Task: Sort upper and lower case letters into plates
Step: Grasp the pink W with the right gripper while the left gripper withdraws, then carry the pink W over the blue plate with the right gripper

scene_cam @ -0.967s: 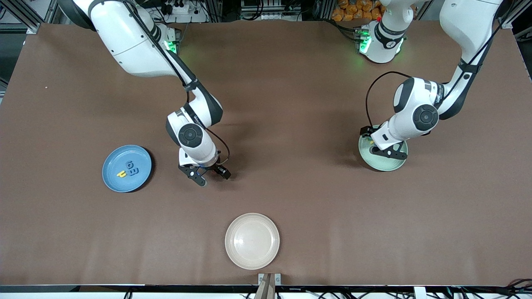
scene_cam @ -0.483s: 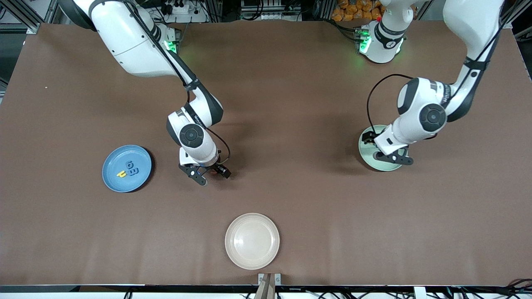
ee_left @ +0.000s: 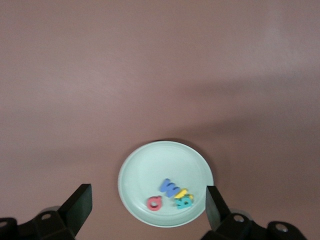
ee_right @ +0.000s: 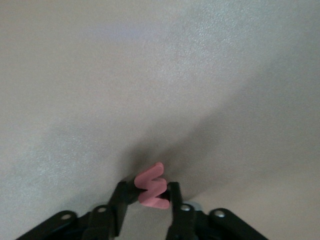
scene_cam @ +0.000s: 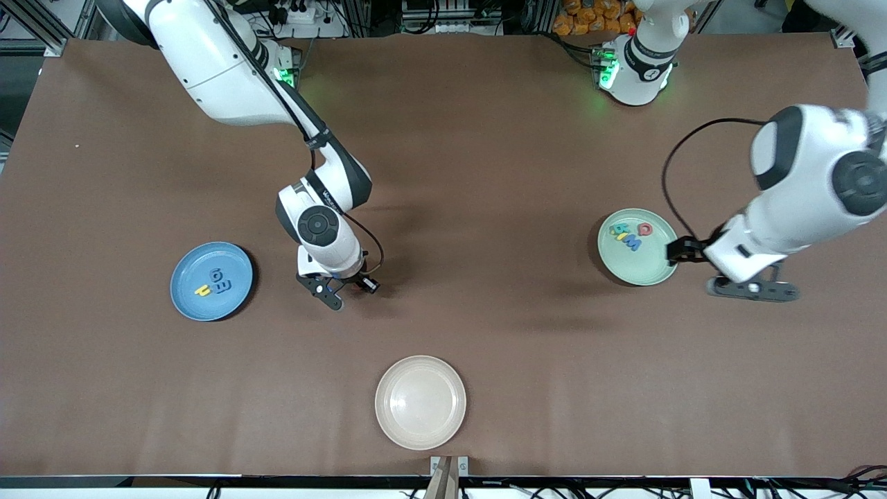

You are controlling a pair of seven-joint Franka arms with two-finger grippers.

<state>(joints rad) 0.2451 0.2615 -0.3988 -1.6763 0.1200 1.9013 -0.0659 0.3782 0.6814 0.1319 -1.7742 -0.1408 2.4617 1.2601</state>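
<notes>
7 letters are plated, 3 in the blue plate and 4 in the mint plate; right gripper pinches the last, pink letter on the table between them, left gripper gapes empty beside mint.

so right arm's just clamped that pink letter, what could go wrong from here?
1. The right gripper pinches the pink letter by its edges, right at the tips of its fingers. It may twist or slip out on the lift.
2. The blue plate is toward the right arm's end of the table, so it's a fair carry for a thin grip.
3. The left gripper, fingers open, hangs beside the mint green plate. A low sweep could nudge its rim.
</notes>
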